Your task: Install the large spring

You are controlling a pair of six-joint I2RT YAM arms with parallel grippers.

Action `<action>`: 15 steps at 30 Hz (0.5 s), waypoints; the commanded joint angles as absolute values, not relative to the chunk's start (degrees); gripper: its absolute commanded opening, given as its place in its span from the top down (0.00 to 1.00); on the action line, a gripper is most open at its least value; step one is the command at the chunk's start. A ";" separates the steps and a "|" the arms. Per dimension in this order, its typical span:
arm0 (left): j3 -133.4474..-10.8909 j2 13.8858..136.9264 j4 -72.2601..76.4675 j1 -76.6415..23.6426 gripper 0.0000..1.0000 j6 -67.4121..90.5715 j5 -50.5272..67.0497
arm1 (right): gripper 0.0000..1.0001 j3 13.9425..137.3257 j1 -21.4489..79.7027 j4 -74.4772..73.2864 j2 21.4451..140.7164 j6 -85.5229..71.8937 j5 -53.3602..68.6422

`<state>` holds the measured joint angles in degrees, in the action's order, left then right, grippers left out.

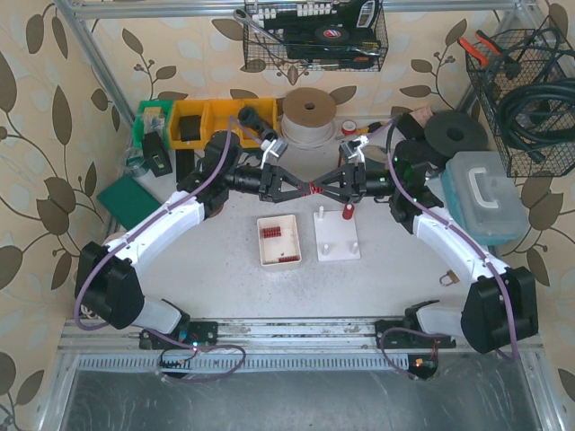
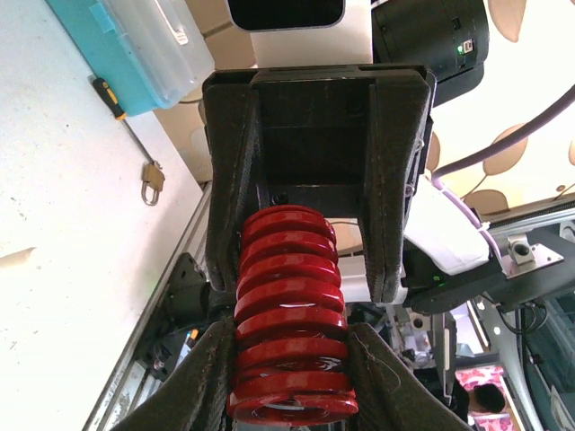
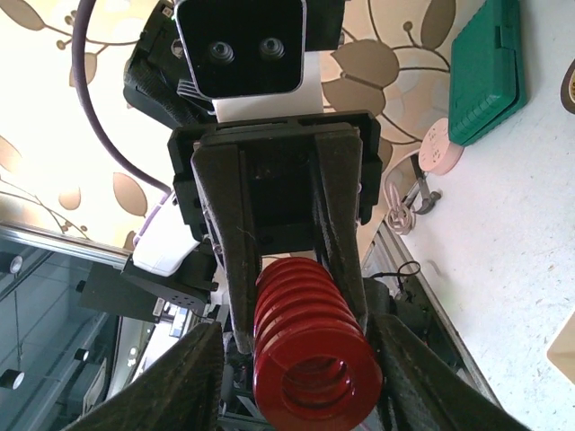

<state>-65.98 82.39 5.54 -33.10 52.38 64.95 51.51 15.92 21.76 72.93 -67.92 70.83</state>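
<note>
**Operator:** State of the grippers?

**Technician:** The left gripper (image 1: 304, 188) is clenched on the spring (image 1: 314, 188), with the coils pinched between its fingers near one end. The right gripper (image 1: 323, 188) faces it nose to nose. Its jaws stand around the spring's other end, one finger against the coils and a gap beside the other. It is not clamped.

**Operator:** Location of the spring?

**Technician:** It is in mid-air between the two grippers, lying level, well above the table (image 1: 225, 269). The base (image 1: 337, 247) sits just in front of it, with upright pegs (image 1: 322, 215) and a small red part (image 1: 346, 213) on one peg. The tray (image 1: 278, 256), holding more red parts, lies beside the base.

**Operator:** Step in hand?

**Technician:** By judgement, this is a handover from left to right, ahead of insertion. The next move calls for a firm right-hand clamp before the left lets go. After that, the spring must be turned upright and its bore lined up over a free peg.

**Operator:** Readable markings?

**Technician:** None. The items in the basket (image 1: 314, 36) carry print too small to read. The case (image 1: 485, 193) and the padlock (image 1: 447, 279) show no legible brand.
</note>
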 commanded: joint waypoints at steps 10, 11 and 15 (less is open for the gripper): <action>-69.43 82.00 6.21 -33.32 1.00 50.56 66.71 | 0.59 55.04 16.16 19.81 72.44 -65.35 72.64; -69.51 82.00 6.05 -33.39 1.00 50.46 66.71 | 0.60 55.22 16.21 19.21 72.38 -64.87 72.51; -69.79 82.00 4.56 -33.36 1.00 49.20 66.32 | 0.83 55.93 16.17 14.58 72.36 -61.47 72.38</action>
